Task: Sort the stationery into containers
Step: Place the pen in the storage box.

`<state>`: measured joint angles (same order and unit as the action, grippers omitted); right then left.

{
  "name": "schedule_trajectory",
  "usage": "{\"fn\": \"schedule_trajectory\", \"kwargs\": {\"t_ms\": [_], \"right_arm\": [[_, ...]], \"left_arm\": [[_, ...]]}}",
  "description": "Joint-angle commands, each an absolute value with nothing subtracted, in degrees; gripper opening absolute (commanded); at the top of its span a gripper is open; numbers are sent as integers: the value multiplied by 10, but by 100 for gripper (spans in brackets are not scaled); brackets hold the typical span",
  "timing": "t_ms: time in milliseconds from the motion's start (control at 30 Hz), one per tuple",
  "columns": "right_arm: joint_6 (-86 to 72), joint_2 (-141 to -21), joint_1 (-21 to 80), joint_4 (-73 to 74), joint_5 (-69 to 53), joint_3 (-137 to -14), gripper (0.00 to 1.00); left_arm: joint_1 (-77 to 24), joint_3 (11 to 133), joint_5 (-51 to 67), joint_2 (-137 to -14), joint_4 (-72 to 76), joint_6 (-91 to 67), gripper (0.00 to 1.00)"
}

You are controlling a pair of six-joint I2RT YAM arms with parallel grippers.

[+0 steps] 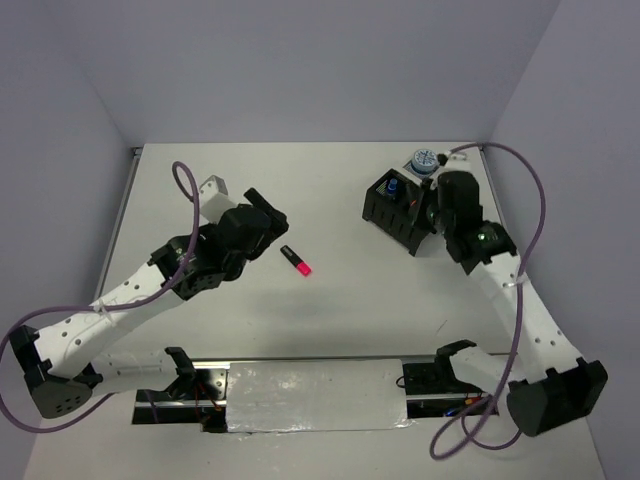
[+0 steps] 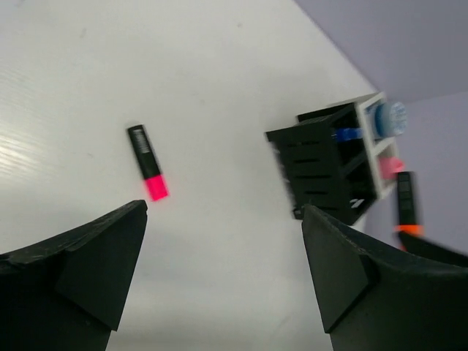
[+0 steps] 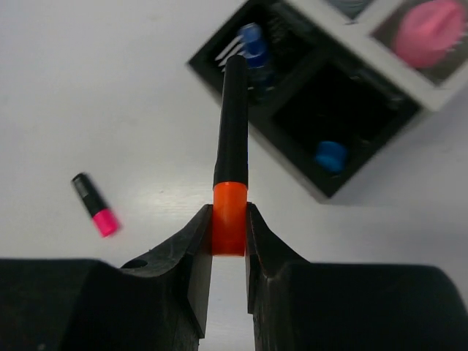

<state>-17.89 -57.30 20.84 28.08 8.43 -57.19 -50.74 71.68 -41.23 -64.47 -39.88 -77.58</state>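
Note:
A black highlighter with a pink cap [image 1: 296,261] [image 2: 148,162] [image 3: 96,205] lies loose on the table. My left gripper [image 1: 268,216] [image 2: 223,210] hovers just left of it, open and empty. My right gripper [image 1: 433,214] [image 3: 229,230] is shut on the orange cap of a black highlighter [image 3: 232,139] [image 2: 406,206], which points toward the black container [image 1: 392,215] [image 2: 311,164] [image 3: 289,91]. Blue-capped pens [image 3: 252,40] stand in both its compartments. Behind it, the white container [image 2: 373,157] [image 3: 387,57] holds a pink capsule [image 3: 431,33] and a blue-white roll [image 1: 424,159] [image 2: 395,117].
Both containers stand at the far right of the table, close to the right wall. Purple cables loop from each arm. A foil-covered strip [image 1: 315,398] runs along the near edge between the arm bases.

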Motion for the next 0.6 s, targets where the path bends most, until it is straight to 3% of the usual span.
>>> {"fn": "schedule_trajectory", "kwargs": {"t_ms": [0,133,567], "right_arm": [[-107,-649,133,424,65,-665,0],[-77,-725,107,459,62,-748,0],[-34,-824,53,474,4,-786,6]], "left_arm": [[-506,700,-409,-659,-434,-703,99],[-504,678,-396,-660,-448,-664,99],[-491,651,-334,-700,-427,-588,99]]}}
